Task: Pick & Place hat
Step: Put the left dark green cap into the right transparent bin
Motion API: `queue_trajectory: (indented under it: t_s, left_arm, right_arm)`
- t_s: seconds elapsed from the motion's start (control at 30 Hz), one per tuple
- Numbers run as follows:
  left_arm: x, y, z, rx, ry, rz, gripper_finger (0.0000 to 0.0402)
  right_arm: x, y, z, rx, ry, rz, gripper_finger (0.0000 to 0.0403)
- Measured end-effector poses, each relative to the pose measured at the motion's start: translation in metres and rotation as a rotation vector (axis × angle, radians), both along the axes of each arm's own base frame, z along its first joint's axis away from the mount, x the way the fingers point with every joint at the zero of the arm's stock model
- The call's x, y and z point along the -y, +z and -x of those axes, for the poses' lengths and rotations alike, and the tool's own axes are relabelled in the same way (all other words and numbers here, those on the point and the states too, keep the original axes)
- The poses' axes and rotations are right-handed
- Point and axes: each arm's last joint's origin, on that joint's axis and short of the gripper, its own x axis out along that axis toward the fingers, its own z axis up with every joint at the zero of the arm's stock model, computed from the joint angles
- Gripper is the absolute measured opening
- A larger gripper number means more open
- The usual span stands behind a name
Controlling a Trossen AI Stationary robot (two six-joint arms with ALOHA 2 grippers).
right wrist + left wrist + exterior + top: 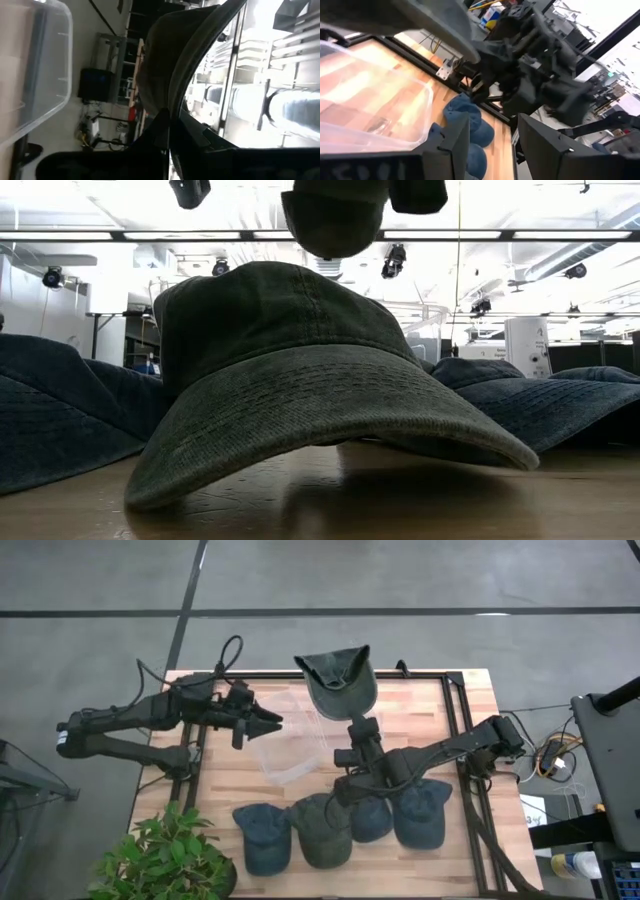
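Observation:
My right gripper (358, 726) is shut on a dark green cap (338, 680) and holds it in the air over the table's far middle. The cap also shows in the right wrist view (165, 65). My left gripper (270, 722) is open and empty, level above the left side of a clear plastic bin (285, 758), pointing toward the table's right. Several more caps rest on their brims and rims in a row at the near edge: a blue one (262, 835), a green one (320, 828) and two blue ones (370, 818), (420, 812). My right gripper pinches the green cap's edge (176, 107) between its two fingers, on the cap's side nearest the gripper. The fingers reach toward the table's far edge. The cap is lifted clear of the table and stands out beyond the fingertips, its hollow side up.
The clear bin (422, 95) stands on the wooden table between the two arms. A potted plant (165, 855) stands at the near left corner. In the low view the green cap (290, 380) fills the front, with blue caps on both sides. A black frame (465, 720) runs along the table's right.

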Motion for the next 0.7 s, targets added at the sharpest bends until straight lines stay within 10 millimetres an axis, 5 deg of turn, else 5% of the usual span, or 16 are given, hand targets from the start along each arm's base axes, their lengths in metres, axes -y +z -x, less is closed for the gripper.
queue_trajectory:
  t_s: [0.27,0.7]
  left_arm:
    - [0.001,0.004,0.005,0.028,0.000,-0.003,0.0160]
    - [0.001,0.005,0.004,0.036,0.000,-0.013,0.0160]
  right_arm:
    - [0.006,-0.023,0.027,0.029,-0.022,-0.132,0.0008]
    - [0.005,-0.061,0.024,-0.081,-0.049,-0.290,0.0008]
